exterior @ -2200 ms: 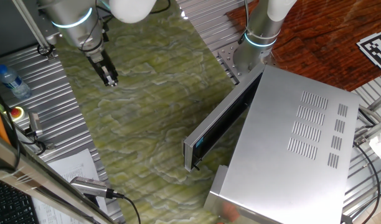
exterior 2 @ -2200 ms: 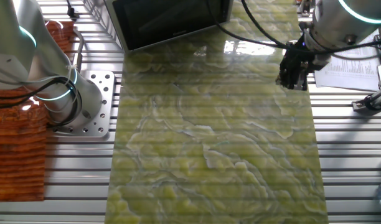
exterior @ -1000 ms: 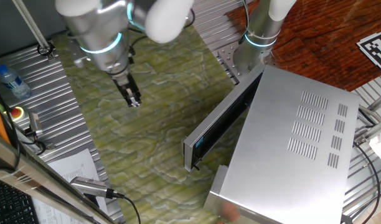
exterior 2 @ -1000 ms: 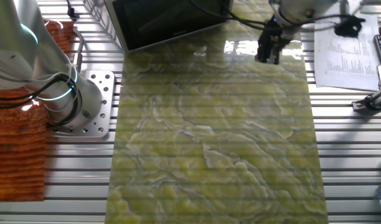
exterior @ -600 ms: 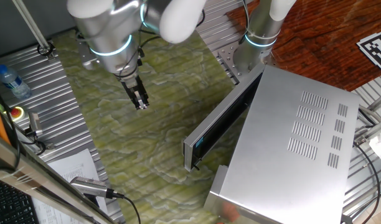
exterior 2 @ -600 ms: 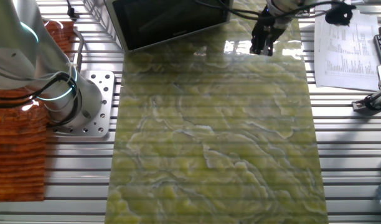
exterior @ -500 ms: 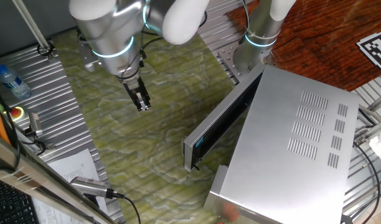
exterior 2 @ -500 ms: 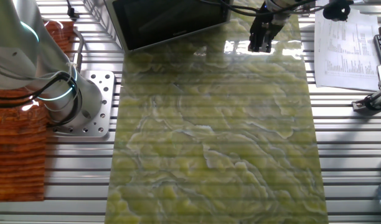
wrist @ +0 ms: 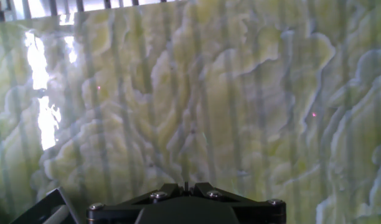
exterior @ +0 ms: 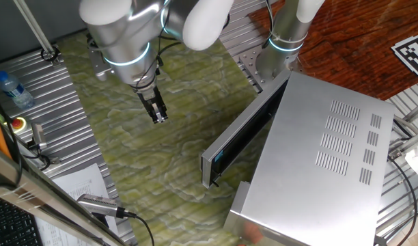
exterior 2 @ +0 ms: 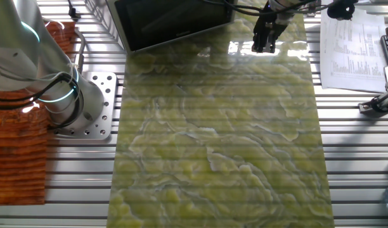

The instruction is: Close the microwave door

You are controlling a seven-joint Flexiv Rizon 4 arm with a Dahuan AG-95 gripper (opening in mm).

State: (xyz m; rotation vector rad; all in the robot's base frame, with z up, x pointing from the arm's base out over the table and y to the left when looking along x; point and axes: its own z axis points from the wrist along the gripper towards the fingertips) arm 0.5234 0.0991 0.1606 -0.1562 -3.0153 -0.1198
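The microwave [exterior: 332, 157] is a large silver box with vent slots on top, at the right of one fixed view. The microwave door [exterior: 244, 128] stands open at an angle, its dark glass facing the mat; it also shows at the top of the other fixed view [exterior 2: 175, 19]. My gripper [exterior: 158, 116] points down over the green marbled mat, left of the door's free end and apart from it. It shows to the right of the door in the other fixed view [exterior 2: 265, 43]. In the hand view the gripper [wrist: 185, 185] is shut and empty.
A second arm's base [exterior: 274, 51] stands behind the microwave's hinge side, also seen on its plate [exterior 2: 73, 101]. A water bottle [exterior: 11, 89] and a red button [exterior: 19, 124] sit at the left. Papers [exterior 2: 352, 57] lie right of the mat. A grey object [wrist: 50, 211] shows bottom left.
My gripper has moved across the mat toward the door's free end, slowing in the last half second. The door has not moved.
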